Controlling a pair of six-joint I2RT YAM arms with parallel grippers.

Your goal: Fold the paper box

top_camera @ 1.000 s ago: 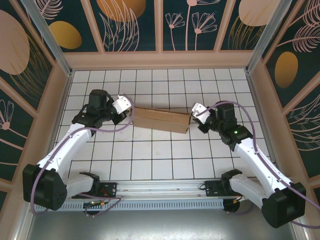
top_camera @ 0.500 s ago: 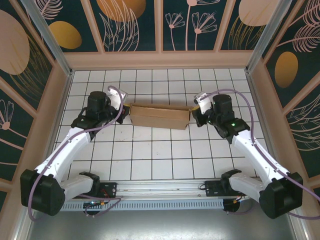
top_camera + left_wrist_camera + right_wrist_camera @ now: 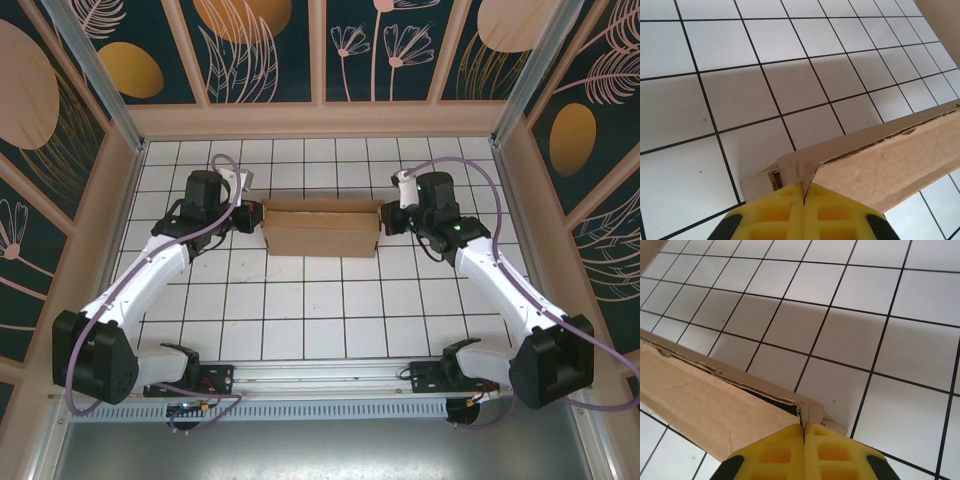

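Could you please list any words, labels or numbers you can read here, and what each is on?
None can be read: the paper box is plain brown cardboard, and the tiled table and patterned walls carry no lettering.

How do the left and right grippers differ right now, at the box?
The left gripper pinches the box's left end; the right gripper pinches its right end. The left gripper's camera sees the box running off right; the right gripper's sees it running off left. Both are yellow-tipped and shut on a box corner.
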